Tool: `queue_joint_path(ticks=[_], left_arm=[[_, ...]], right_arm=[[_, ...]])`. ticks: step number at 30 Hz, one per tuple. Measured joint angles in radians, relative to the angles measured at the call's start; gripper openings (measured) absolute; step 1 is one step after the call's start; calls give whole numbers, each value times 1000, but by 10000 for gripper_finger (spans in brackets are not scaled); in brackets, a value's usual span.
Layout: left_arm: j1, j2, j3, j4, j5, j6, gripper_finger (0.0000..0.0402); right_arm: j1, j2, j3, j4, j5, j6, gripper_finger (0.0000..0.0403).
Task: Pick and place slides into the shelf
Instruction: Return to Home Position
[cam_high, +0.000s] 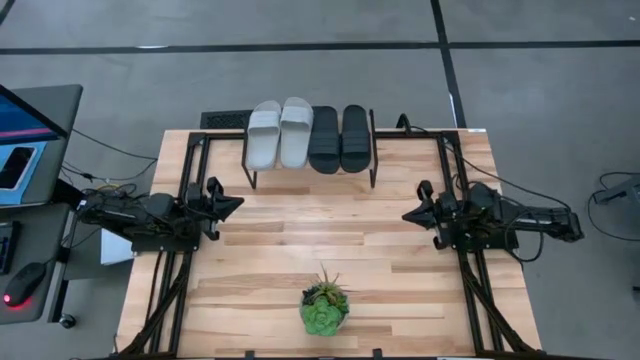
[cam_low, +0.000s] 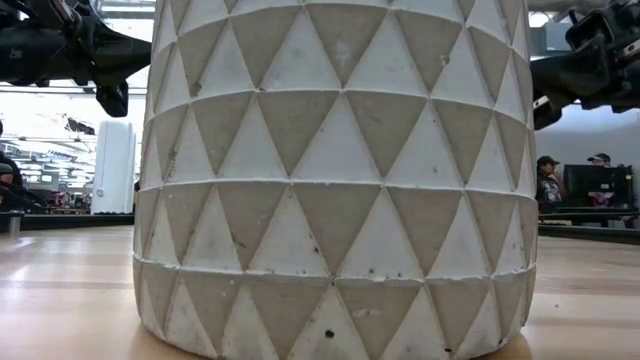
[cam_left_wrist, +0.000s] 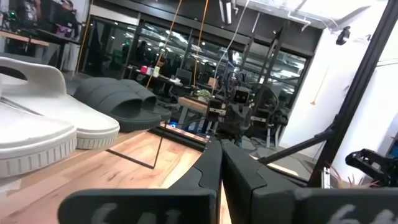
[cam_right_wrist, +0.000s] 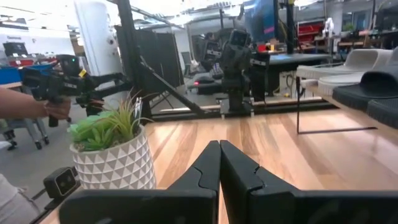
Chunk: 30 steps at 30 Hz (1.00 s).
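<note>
1. Under both arms, a slatted wooden table (cam_high: 300, 250) is spread.
2. At its far edge, the shelf (cam_high: 374, 160) is set, midway between the arms.
3. On it, two light grey slides (cam_high: 280, 132) and two black slides (cam_high: 339, 138) are laid side by side, the grey ones on the left.
4. The left gripper (cam_high: 235, 203) is held over the table's left side and the right gripper (cam_high: 408, 215) over its right, each with its fingers pressed together and nothing gripped.
5. A potted plant (cam_high: 324, 305) is placed near the front edge.

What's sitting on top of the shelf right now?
Four slides side by side: two light grey, two black. Under them, the shelf's plank and its black wire legs show.
</note>
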Motion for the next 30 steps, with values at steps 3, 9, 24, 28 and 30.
queue_joint_path(ticks=[3, 9, 24, 28, 30], left_arm=[[0, 0, -1, 2, 0, -9, 0], [0, 0, -1, -45, -10, -34, 0], [0, 3, -2, -131, -118, -84, 0], [0, 3, -2, -131, -117, -61, 0], [0, 3, -2, -131, -117, -60, 0]], right_arm=[[0, 0, -1, 7, 0, -13, 0], [0, 0, -1, 6, 0, 7, 0], [0, 5, -2, 6, 0, 144, 0], [0, 5, -2, 6, 0, 144, 0], [0, 5, -2, 6, 0, 143, 0]])
